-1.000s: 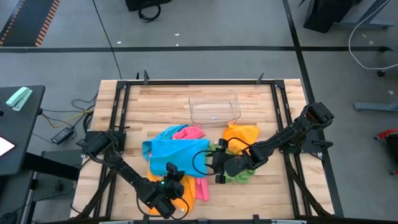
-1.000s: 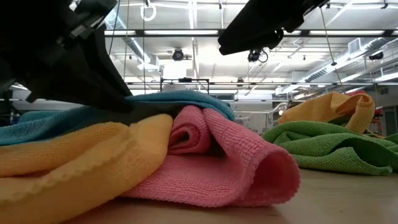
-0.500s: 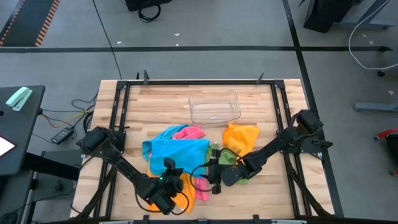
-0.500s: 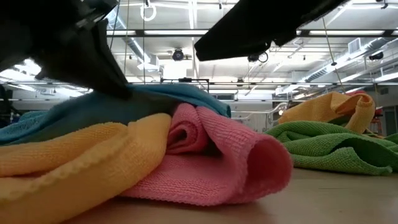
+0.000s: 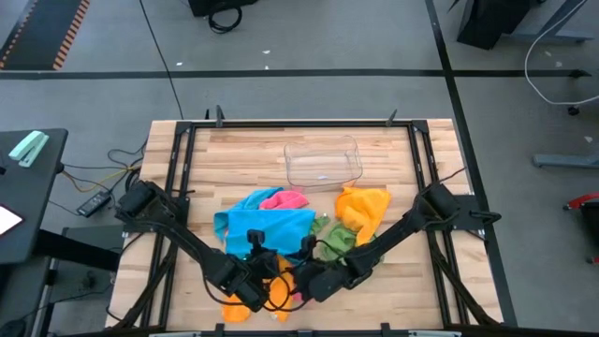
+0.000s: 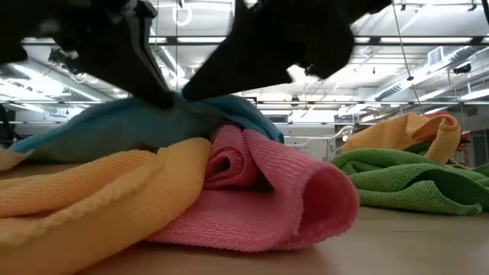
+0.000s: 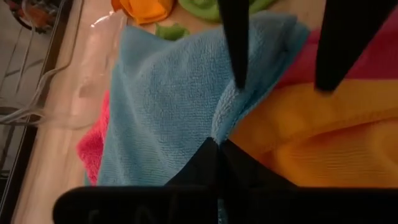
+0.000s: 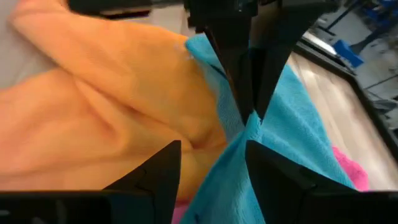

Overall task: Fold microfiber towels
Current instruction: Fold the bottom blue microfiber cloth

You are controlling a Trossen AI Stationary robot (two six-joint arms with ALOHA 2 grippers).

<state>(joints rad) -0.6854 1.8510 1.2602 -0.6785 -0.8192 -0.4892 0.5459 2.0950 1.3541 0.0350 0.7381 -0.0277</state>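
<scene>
Since a second ago the right end effector (image 5: 309, 281) has swung from the green towel (image 5: 339, 241) to beside the left one, fingers spread either side of a blue towel (image 5: 267, 227) corner. Left end effector (image 5: 251, 288) has pinched that corner shut above the orange towel (image 6: 92, 195). Arms hide the grip from above. Beyond lie the pink towel (image 6: 290, 191) and a clear tray (image 5: 323, 161).

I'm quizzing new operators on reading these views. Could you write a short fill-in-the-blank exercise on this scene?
1. The left gripper is shut on the ___ towel.
2. The right gripper, beside it, is ___.
3. The clear plastic tray holds ___ towels.
4. Beside the green towel lies an ___ one.

Missing words: blue; open; no; orange
</scene>
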